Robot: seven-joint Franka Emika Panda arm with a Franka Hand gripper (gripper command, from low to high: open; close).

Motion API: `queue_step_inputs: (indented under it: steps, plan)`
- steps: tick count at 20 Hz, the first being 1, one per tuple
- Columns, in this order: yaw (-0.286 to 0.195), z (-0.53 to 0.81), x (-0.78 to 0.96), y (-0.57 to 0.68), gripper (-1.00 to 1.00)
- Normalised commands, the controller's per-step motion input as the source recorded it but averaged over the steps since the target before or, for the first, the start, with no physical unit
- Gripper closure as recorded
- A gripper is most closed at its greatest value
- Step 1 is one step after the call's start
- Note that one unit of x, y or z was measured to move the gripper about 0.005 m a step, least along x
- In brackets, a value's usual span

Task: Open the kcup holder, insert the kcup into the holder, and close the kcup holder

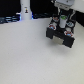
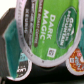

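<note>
Closest to my wrist camera, the kcup (image 2: 47, 37) fills the view, its green Dark Magic lid tilted. From the exterior view, I see the fingers (image 1: 61, 21) directly over the black kcup holder (image 1: 61, 34) on the white counter (image 1: 25, 55); I cannot tell their spread. Well beyond stands a white bottle (image 1: 25, 11).

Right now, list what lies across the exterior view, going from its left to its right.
White bottle-like object → gripper, which hangs over the black kcup holder at the exterior view's right. The kcup cannot be placed in this view.
</note>
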Motion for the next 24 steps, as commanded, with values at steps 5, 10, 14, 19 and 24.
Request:
queue_step_inputs:
  steps: [5, 10, 14, 19, 24]
  plan:
    - [0.003, -0.08, -0.34, 0.03, 1.00]
    - [-0.006, -0.02, -0.41, 0.04, 1.00]
    - [-0.050, 0.01, -0.46, -0.12, 1.00]
    - [-0.035, -0.04, -0.38, -0.38, 1.00]
    - [-0.002, -0.06, 0.00, -0.14, 1.00]
